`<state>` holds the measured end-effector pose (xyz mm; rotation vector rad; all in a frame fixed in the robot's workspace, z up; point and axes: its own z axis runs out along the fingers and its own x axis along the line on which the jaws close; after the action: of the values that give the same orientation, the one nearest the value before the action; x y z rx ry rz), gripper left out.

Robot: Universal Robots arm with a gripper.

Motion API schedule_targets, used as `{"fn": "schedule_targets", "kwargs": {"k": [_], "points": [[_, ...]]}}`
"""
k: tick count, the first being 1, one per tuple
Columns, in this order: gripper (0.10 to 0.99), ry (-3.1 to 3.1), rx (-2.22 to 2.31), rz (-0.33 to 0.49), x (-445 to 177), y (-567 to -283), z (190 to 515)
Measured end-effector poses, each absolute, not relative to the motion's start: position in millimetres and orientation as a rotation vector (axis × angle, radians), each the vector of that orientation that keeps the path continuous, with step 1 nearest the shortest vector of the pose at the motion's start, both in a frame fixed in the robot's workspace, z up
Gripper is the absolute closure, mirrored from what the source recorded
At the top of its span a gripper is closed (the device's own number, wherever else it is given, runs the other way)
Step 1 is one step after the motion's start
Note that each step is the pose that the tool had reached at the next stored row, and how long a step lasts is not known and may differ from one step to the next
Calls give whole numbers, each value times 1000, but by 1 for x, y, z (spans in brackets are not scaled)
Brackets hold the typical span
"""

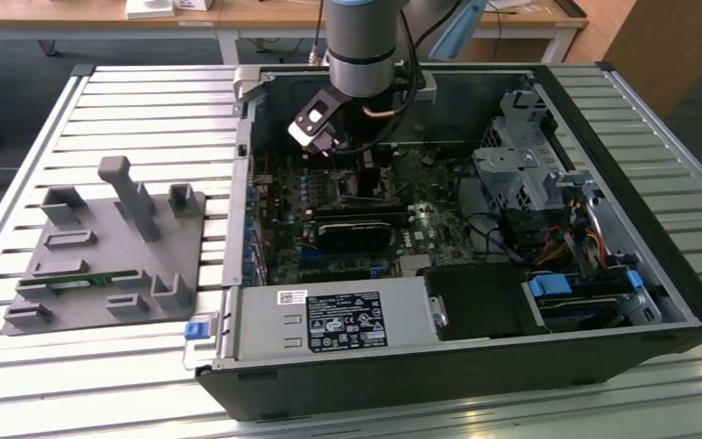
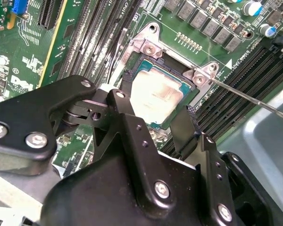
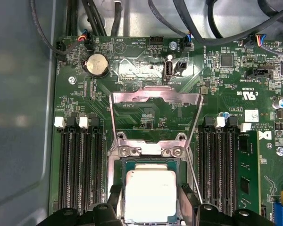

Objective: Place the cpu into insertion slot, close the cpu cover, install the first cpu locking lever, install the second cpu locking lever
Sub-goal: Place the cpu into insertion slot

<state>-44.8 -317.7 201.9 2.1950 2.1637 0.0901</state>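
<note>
Straddling the cpu [image 3: 150,195] in the insertion slot [image 3: 124,165]
My gripper [image 2: 157,95] is open and does not pinch it; light, fragile chip, hold only side edges.

Count on inspection: one tool [image 3: 151,207]; one chip [image 3: 149,195] directly at the tool's tip; one cover frame [image 3: 155,95] just beyond the tool; one round battery [image 3: 96,64] farther beyond that frame.
</note>
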Motion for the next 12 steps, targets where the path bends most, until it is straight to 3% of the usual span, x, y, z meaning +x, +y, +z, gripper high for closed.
{"fn": "schedule_targets", "kwargs": {"k": [3,12], "points": [[498,2164,2195,90,-45,-318,203],[859,2169,2201,79,-43,-318,208]]}}
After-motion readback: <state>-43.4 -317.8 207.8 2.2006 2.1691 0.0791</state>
